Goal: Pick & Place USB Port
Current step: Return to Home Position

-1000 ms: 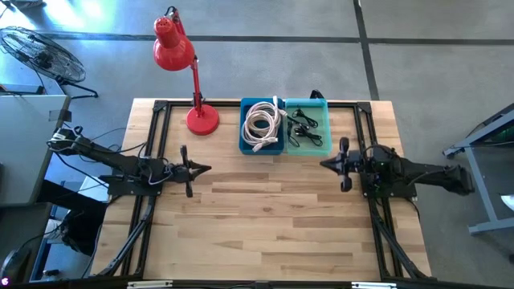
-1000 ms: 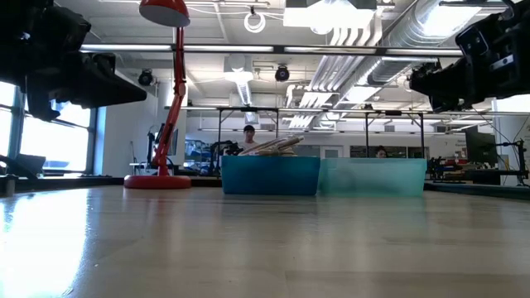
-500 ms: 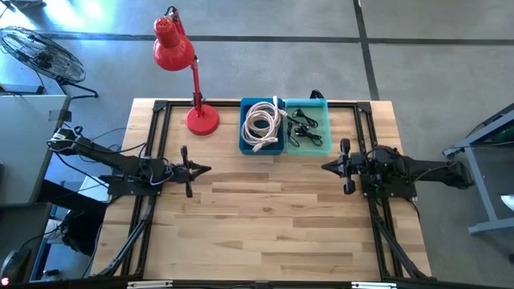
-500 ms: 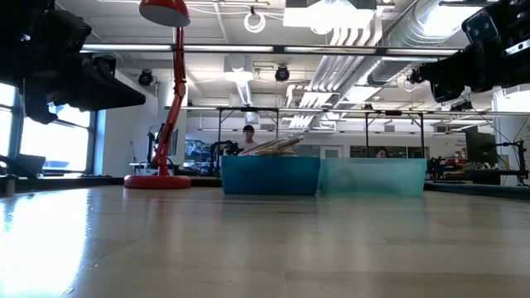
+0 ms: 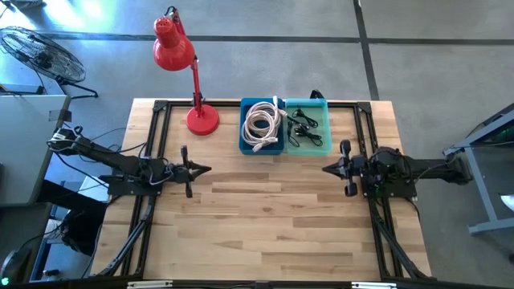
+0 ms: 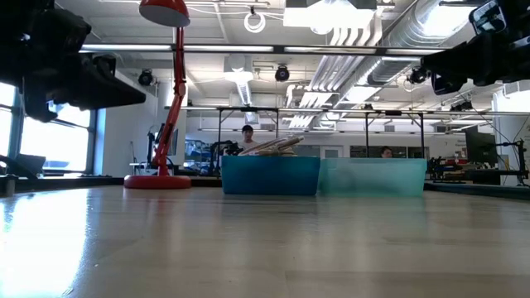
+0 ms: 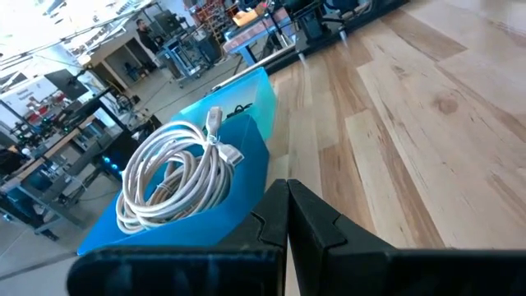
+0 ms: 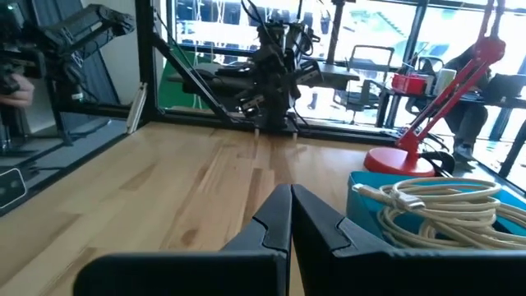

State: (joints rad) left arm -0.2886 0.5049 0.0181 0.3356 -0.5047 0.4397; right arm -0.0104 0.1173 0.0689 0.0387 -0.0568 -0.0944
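A blue bin [image 5: 262, 144] stands at the table's far middle and holds a coiled white cable [image 5: 262, 122]. Touching its right side, a teal bin [image 5: 324, 146] holds small black corded items [image 5: 301, 124]. My left gripper [image 5: 207, 168] hovers shut above the table's left part, pointing right; its wrist view shows the shut fingers [image 7: 288, 201] facing the blue bin [image 7: 246, 156] and the cable [image 7: 173, 177]. My right gripper [image 5: 324, 168] hovers shut above the right part, pointing left. Its wrist view [image 8: 290, 210] shows the cable [image 8: 444, 210] beside it.
A red desk lamp stands with its base [image 5: 202, 119] left of the blue bin, its head [image 5: 170, 44] reaching past the far edge. Black frame rails [image 5: 157, 136] run along the table's sides. Bare wood [image 5: 265, 217] fills the middle and near part. People show in the room beyond [image 6: 248, 132].
My right arm has risen and drawn back a little toward the table's right edge, staying shut. The left arm, the bins and the cables have kept still.
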